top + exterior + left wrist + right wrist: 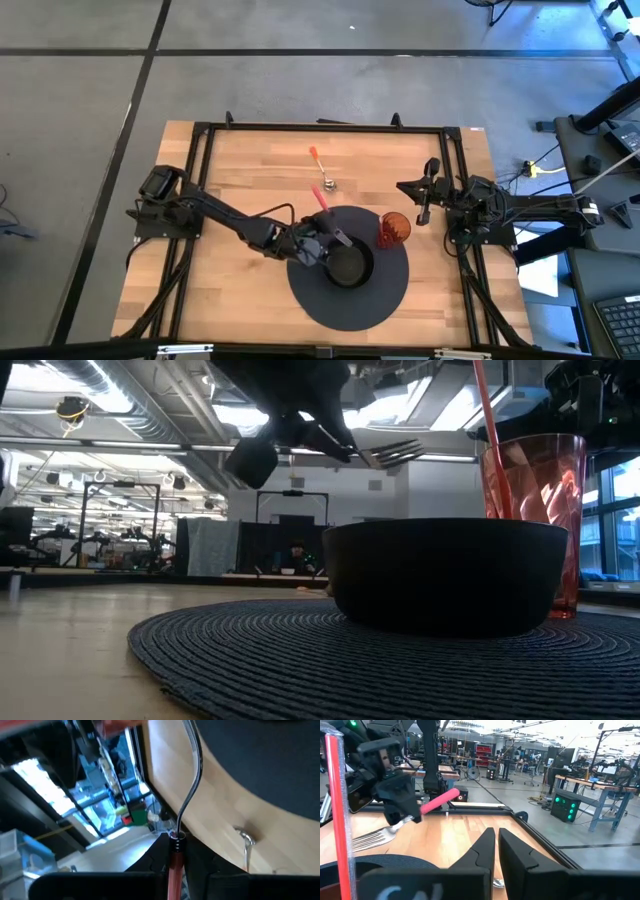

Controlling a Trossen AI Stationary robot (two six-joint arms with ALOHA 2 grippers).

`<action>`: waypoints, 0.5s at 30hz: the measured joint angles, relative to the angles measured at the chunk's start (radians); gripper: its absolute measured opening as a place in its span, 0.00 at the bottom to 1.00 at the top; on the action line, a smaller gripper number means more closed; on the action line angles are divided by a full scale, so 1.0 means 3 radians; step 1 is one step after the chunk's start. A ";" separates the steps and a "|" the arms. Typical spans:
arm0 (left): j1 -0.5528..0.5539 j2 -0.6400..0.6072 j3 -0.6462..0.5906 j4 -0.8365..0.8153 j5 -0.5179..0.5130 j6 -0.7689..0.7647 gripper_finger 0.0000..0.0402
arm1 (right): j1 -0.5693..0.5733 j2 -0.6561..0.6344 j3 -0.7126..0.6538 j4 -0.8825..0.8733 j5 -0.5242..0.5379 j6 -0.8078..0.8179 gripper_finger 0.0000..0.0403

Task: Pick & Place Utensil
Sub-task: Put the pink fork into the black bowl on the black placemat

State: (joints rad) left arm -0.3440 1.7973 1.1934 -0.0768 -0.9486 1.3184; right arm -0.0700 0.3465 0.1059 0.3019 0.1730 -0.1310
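Two fingers of my left gripper (325, 238) clench a pink-handled fork (395, 827), holding it above the black bowl (347, 265) on the round dark placemat (385, 297). My right gripper (424, 208) waits clenched, beside the red cup (393, 229).

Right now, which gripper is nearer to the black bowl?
The left. The left gripper hangs at the bowl's edge, holding a pink-handled fork above it. The right gripper waits off the mat, beyond the red cup.
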 joint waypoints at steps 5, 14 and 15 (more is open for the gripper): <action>-0.0083 0.0000 0.0000 0.0013 0.0096 0.0080 0.07 | 0.0001 0.0000 0.0000 -0.0001 0.0000 0.0000 0.06; -0.0183 0.0043 0.0000 0.0113 0.0068 0.0192 0.07 | 0.0000 0.0000 0.0000 0.0000 0.0000 0.0064 0.06; -0.0171 0.0046 0.0000 0.0126 0.0020 0.0201 0.07 | 0.0001 0.0000 0.0000 0.0000 0.0000 0.0064 0.06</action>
State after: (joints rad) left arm -0.3955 1.8112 1.1934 -0.0391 -0.9425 1.3789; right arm -0.0698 0.3466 0.1059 0.3019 0.1730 -0.1119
